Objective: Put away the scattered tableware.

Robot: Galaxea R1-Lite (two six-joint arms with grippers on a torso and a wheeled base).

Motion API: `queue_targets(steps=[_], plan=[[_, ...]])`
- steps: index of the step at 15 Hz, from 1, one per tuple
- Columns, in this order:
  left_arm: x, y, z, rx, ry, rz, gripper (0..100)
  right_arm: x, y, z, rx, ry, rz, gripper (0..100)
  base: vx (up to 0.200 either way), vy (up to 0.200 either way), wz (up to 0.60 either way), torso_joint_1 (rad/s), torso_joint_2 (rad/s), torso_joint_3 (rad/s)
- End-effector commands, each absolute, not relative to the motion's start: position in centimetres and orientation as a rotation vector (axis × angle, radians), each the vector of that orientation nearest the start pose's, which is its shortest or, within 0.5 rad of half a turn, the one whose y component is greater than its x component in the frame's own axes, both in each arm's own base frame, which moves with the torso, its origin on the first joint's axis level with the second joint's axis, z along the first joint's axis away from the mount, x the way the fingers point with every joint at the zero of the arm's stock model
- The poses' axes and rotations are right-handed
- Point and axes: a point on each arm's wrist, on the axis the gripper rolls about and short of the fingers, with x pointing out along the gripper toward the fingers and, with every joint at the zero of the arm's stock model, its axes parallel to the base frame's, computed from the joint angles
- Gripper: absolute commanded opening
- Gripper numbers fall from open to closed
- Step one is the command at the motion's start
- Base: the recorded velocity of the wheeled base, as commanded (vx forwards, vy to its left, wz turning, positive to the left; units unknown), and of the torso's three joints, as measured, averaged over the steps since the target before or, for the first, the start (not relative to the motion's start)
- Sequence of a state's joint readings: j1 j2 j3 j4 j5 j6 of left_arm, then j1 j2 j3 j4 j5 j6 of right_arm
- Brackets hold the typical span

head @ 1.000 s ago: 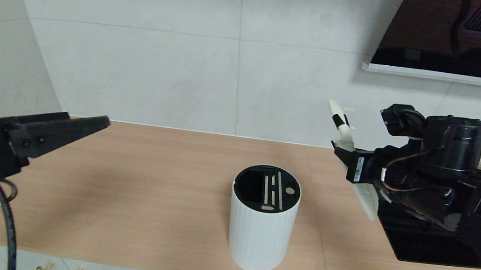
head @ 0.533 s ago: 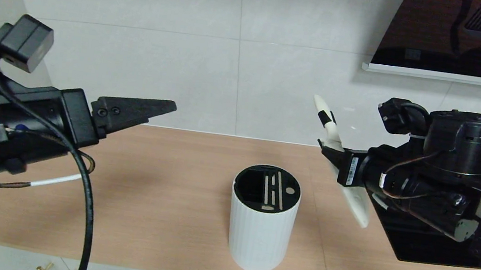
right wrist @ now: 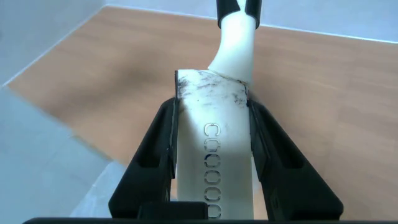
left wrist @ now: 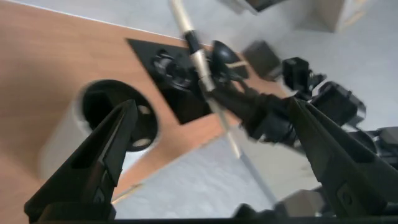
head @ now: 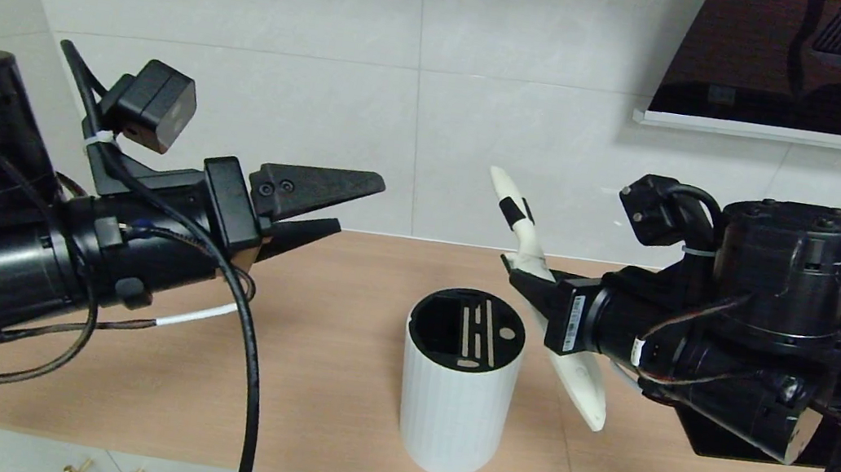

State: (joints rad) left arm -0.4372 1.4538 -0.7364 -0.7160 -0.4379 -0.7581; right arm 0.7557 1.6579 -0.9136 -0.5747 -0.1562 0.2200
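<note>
Both your arms have swung inward. Your left gripper (head: 360, 202) hangs open above the counter (head: 315, 402). Your right gripper (head: 528, 277) clamps a white knife (head: 575, 375), tilted just beside the upright white holder (head: 454, 409).

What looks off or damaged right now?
The white knife clamped in the right gripper hangs slanted beside the holder, not over it, and dark scuffs mark its blade near the handle. Nothing spilled.

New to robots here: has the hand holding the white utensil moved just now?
Yes: the right gripper, holding the white utensil, shifted left toward the white holder.
</note>
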Motion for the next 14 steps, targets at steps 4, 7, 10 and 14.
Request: queue_targets(steps=[4, 7, 10, 14], plan=[[22.8, -13.3, 22.7, -0.817, 0.397, -0.871, 100, 21.7, 22.4, 21.4, 0.149, 0.245, 0.628, 0, 0.0, 0.0, 0.0, 0.0, 0.0, 0.0], [23.3, -14.7, 21.8, -0.817, 0.417, -0.845, 100, 21.3, 23.0, 21.3, 0.175, 0.254, 0.645, 0, 0.0, 0.0, 0.0, 0.0, 0.0, 0.0], [24.4, -15.8, 21.1, -0.836, 0.429, -0.795, 100, 20.8, 23.5, 21.2, 0.179, 0.26, 0.664, 0, 0.0, 0.0, 0.0, 0.0, 0.0, 0.0], [26.8, -17.1, 20.0, -0.936, 0.424, -0.696, 100, 20.1, 24.1, 21.2, 0.2, 0.273, 0.691, 0, 0.0, 0.0, 0.0, 0.0, 0.0, 0.0]])
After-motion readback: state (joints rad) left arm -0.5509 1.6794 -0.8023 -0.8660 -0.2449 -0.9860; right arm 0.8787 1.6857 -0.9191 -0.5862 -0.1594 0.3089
